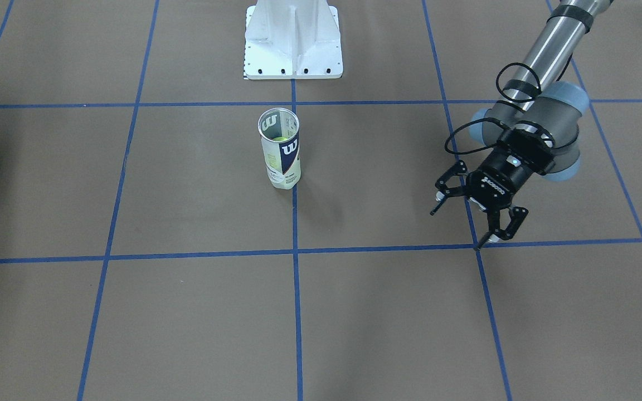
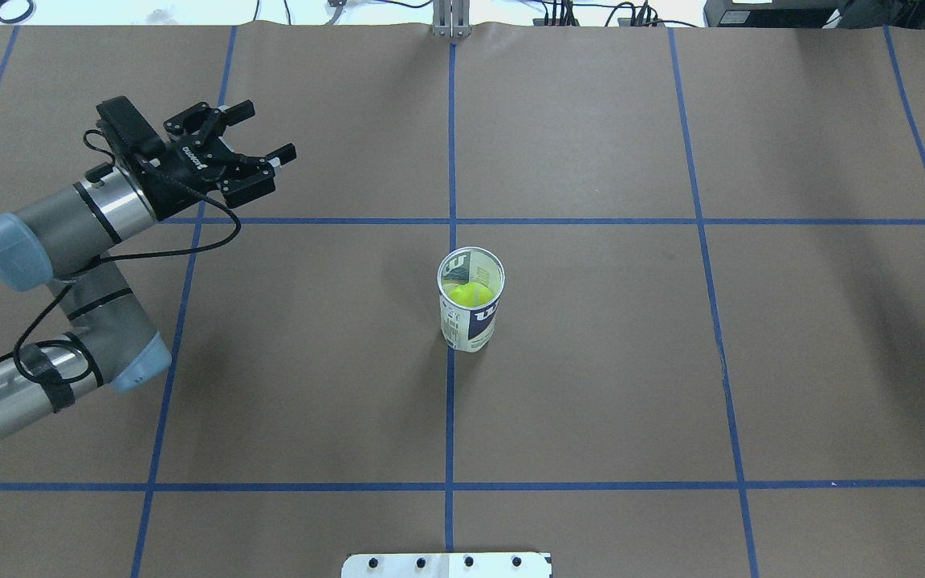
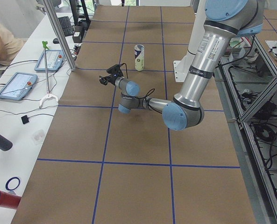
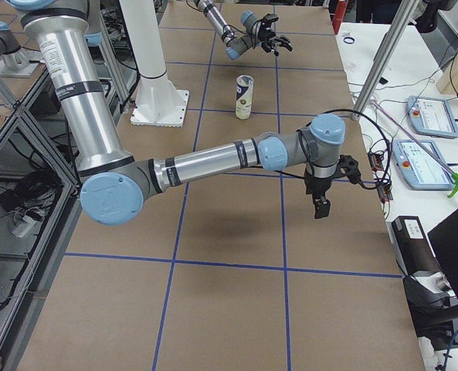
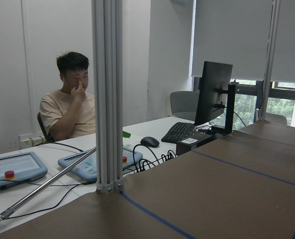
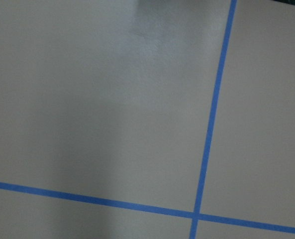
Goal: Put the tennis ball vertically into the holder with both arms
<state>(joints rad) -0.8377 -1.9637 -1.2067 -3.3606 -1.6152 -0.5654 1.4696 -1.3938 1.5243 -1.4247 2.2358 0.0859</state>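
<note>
The holder [image 1: 282, 159] is a clear tennis-ball can with a navy "W" label, standing upright at the table's middle, open end up. It also shows in the overhead view [image 2: 470, 317]. A yellow-green tennis ball [image 2: 470, 293] sits inside it. My left gripper [image 2: 274, 128] is open and empty, well away from the can toward the table's far left; it also shows in the front-facing view [image 1: 457, 228]. My right gripper [image 4: 321, 202] shows only in the exterior right view, low over the table near the operators' edge; it is open.
The white pedestal base [image 1: 293, 42] stands behind the can on the robot's side. An aluminium post [image 5: 107, 94], tablets [image 5: 18, 169] and a seated operator [image 5: 70, 107] are beyond the table's far edge. Blue tape lines grid the brown tabletop [image 2: 591, 361].
</note>
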